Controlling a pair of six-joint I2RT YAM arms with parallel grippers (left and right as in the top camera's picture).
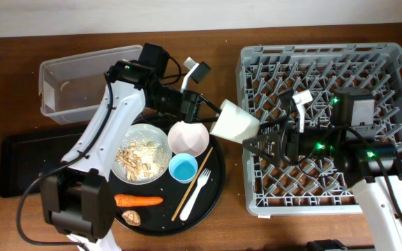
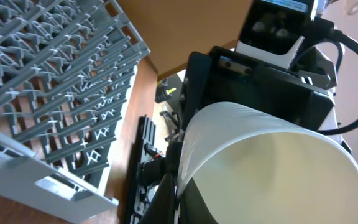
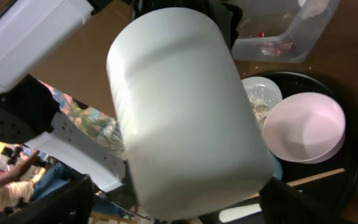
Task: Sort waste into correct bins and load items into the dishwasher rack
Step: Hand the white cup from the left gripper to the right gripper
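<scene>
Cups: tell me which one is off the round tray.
The cream cup, held in the air by the left gripper beside the rack; the light blue cup stands upright on the tray.

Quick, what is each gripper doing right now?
Left gripper: closed, holding the cream cup.
Right gripper: open, right by the cup, holding nothing.

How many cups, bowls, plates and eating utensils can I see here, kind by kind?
Cups: 2 (cream cup, light blue cup)
Bowls: 1 (pink bowl)
Plates: 1 (clear plate)
Utensils: 2 (fork, chopstick)
Total: 6
</scene>
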